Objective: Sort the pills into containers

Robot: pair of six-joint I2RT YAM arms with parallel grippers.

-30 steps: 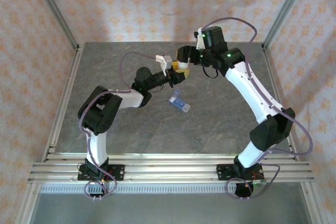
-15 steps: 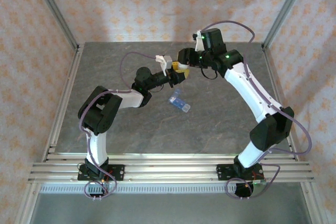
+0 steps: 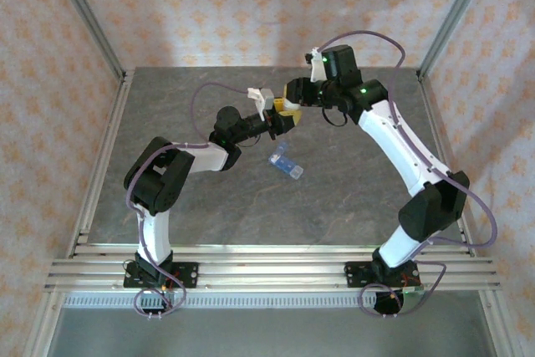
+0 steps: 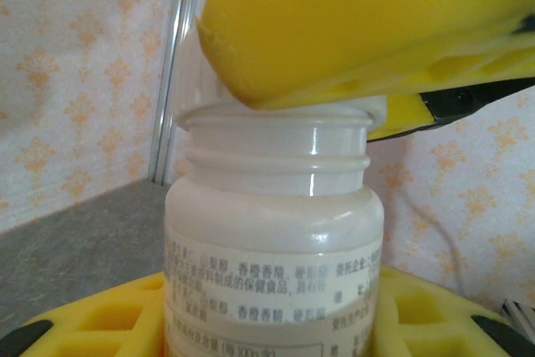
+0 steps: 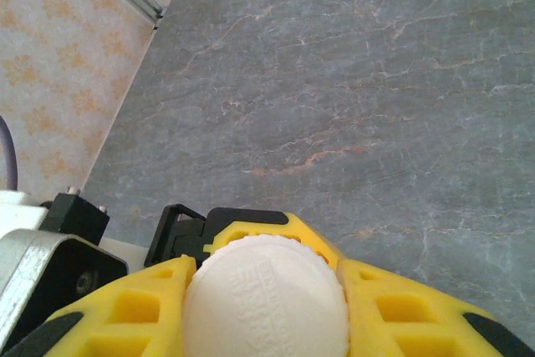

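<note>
My left gripper (image 3: 281, 123) is shut on a white pill bottle (image 4: 272, 248) with a printed label, holding it upright above the table; its yellow fingers (image 4: 109, 315) flank the bottle's base. From above, my right gripper (image 3: 292, 99) is shut on the bottle's white ribbed cap (image 5: 263, 298), a yellow finger (image 5: 418, 315) on each side. In the left wrist view one finger of that gripper (image 4: 359, 22) covers the top of the bottle. The containers, a small translucent light-blue pill box (image 3: 286, 163), lie on the table in front of both grippers. The pills are hidden.
The grey marbled table (image 3: 209, 198) is fenced by aluminium rails (image 3: 99, 165) and patterned walls. Both arms reach to the back middle, meeting above the table.
The right gripper's fingers have closed onto the bottle's cap. The left gripper and the bottle have stayed where they were.
</note>
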